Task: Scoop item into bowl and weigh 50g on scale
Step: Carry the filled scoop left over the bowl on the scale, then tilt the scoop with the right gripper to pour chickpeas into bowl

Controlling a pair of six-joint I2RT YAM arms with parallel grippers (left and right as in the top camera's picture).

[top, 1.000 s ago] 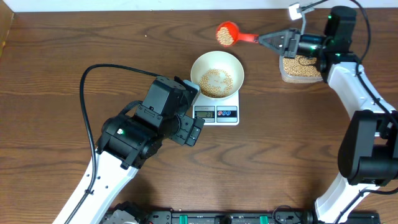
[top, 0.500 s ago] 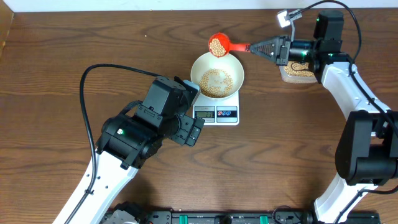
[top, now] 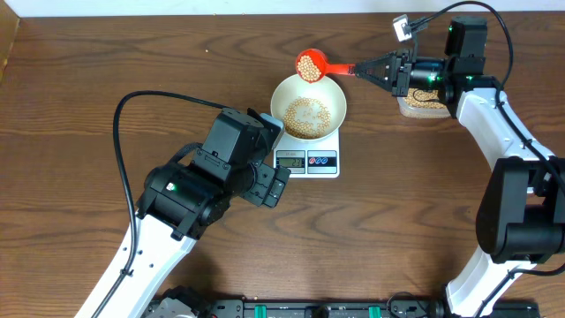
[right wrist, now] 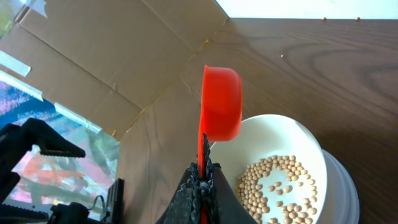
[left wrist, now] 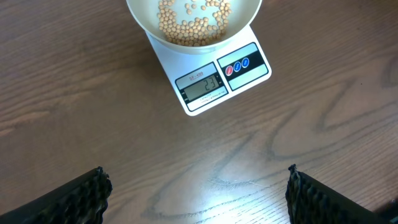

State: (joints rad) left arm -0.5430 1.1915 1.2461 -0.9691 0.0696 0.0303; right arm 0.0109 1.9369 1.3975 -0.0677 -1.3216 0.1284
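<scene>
Brown wood tabletop is seen throughout. Right gripper [top: 369,65] is clamped shut on the thin handle of the red scoop [top: 308,64], whose loaded cup is held at the bowl's [top: 281,95] upper rim, top centre of the overhead view. Beans [top: 306,115] are thinly spread in the bowl, which is seated on the scale [top: 307,162]. Left gripper [left wrist: 196,194] is spread wide, empty, low in its wrist view. Beans are judged light, hard and quick to roll, so a slow tilt from the handle is advised.

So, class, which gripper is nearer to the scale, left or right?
Left. The left gripper, open, hovers close beside the scale. The right gripper, shut on the red scoop, is farther off, beyond the bowl.
</scene>
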